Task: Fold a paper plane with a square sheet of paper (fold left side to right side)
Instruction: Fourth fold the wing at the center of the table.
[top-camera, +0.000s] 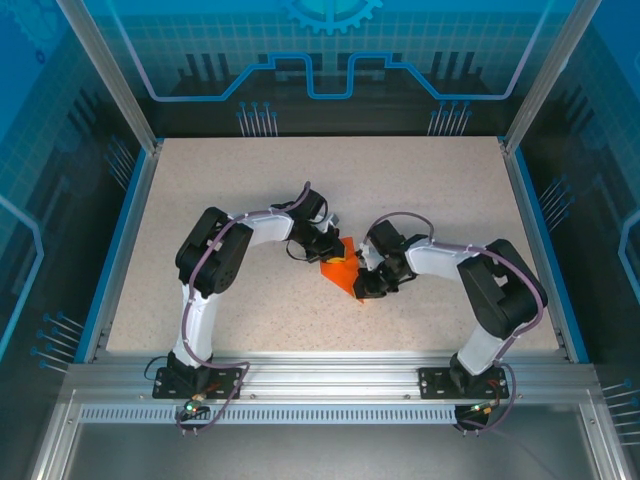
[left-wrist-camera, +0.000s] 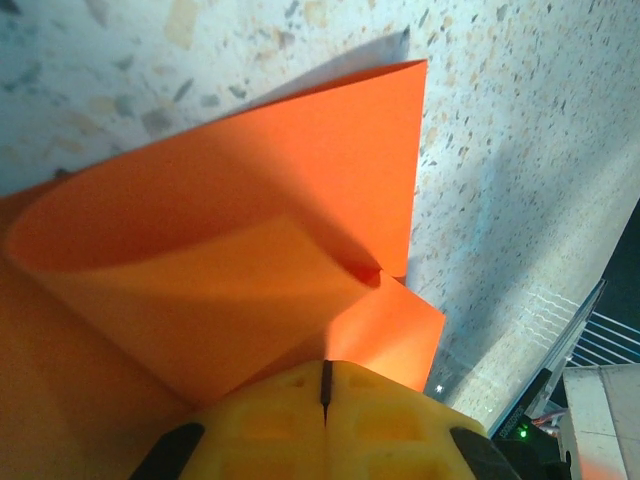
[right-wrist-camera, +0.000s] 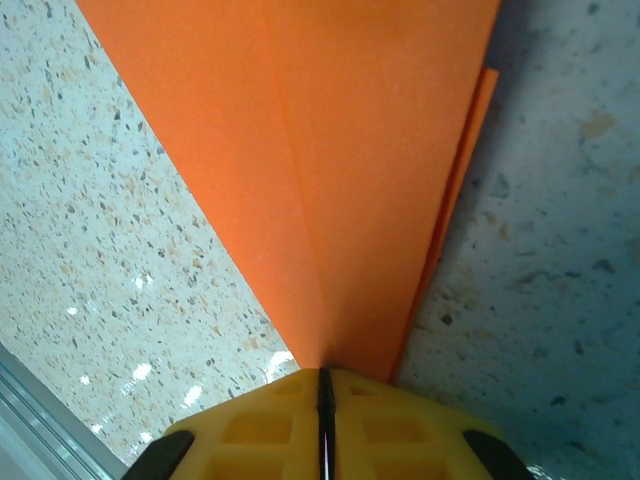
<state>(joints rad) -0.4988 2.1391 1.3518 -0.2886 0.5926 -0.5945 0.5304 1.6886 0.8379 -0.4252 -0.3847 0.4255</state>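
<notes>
Right gripper (right-wrist-camera: 322, 400) is part open around the creased tip of the orange paper sheet (right-wrist-camera: 330, 150), mid-table. Left gripper (left-wrist-camera: 326, 400) is clamped on its curled flap. Best now: carry that flap across level, match edges, then press the crease.

2 black-white arms (top-camera: 215, 265), yellow claws (left-wrist-camera: 325, 385)

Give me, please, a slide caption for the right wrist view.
Right gripper part open around the narrow end of the creased orange paper, speckled table behind.
</notes>
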